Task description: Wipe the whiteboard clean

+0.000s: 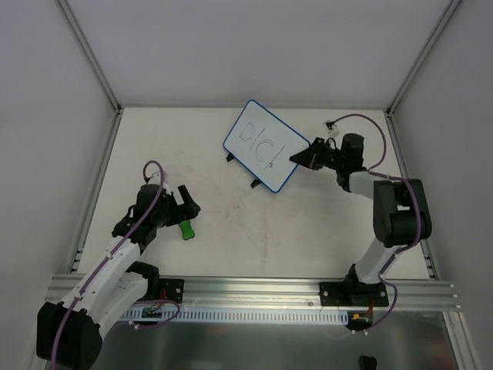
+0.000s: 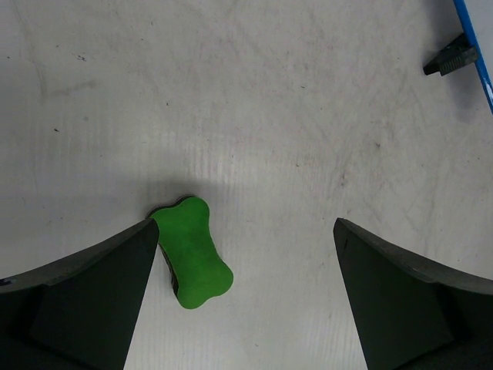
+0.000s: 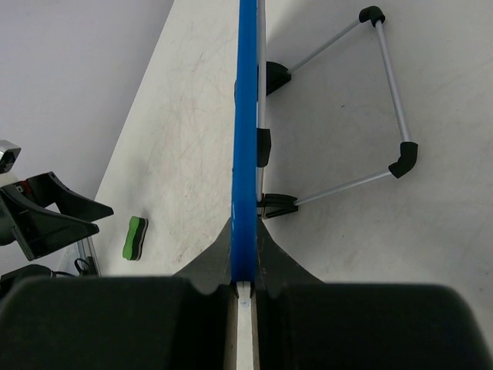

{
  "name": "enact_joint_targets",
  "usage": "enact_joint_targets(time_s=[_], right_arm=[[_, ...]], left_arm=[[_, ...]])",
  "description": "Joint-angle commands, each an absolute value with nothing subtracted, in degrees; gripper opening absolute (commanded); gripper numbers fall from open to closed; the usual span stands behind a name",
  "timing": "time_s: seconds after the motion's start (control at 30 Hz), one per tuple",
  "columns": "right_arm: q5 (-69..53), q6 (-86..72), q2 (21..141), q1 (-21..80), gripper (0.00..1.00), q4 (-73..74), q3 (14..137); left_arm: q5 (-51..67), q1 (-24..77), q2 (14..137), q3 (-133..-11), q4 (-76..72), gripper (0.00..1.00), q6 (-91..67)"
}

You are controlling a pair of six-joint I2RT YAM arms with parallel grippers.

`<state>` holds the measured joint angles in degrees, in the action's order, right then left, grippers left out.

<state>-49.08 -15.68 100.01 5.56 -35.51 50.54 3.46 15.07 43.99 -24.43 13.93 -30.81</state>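
Note:
The whiteboard [image 1: 264, 145], white with a blue rim and dark marker strokes on its face, stands tilted at the back middle of the table. My right gripper [image 1: 302, 157] is shut on its right edge; in the right wrist view the blue rim [image 3: 246, 139] runs straight up from between the fingers [image 3: 212, 262]. A green eraser [image 1: 186, 230] lies on the table near the left arm. My left gripper [image 2: 243, 254] hangs open over it, and the eraser [image 2: 192, 253] lies just inside the left finger [image 2: 92, 301], apart from the right one.
The board's wire stand [image 3: 389, 100] with black feet props it from behind. A black foot [image 2: 451, 60] and the blue rim [image 2: 476, 54] show at the top right of the left wrist view. Walls and aluminium posts [image 1: 88, 54] close in the table.

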Motion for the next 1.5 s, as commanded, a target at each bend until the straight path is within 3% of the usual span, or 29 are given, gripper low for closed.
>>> enact_joint_targets(time_s=[0.0,0.33,0.57,1.03,1.3,1.47], right_arm=[[-47.99,-18.45,96.95,7.12,0.00,-41.38,48.43],[-47.20,-21.79,99.13,7.38,0.00,-52.55,42.81],[-47.20,-24.87,102.48,7.38,0.00,-60.19,41.49],[-47.55,-25.84,102.13,7.65,0.00,-61.96,41.57],[-47.90,-26.10,101.78,7.56,0.00,-62.31,41.48],[-48.16,-26.37,101.78,7.65,0.00,-62.93,41.57]], left_arm=[[1.50,15.56,46.40,-27.07,15.73,0.99,-31.46],[3.61,16.52,49.30,-28.39,17.48,0.99,-27.07],[-0.26,17.75,55.72,-31.99,24.76,0.99,-33.03],[-8.53,18.63,43.60,-30.33,31.20,0.99,-49.82],[-3.00,17.93,52.28,-31.99,31.64,0.99,-47.02],[-2.90,17.84,50.37,-30.60,31.46,0.99,-48.24]])
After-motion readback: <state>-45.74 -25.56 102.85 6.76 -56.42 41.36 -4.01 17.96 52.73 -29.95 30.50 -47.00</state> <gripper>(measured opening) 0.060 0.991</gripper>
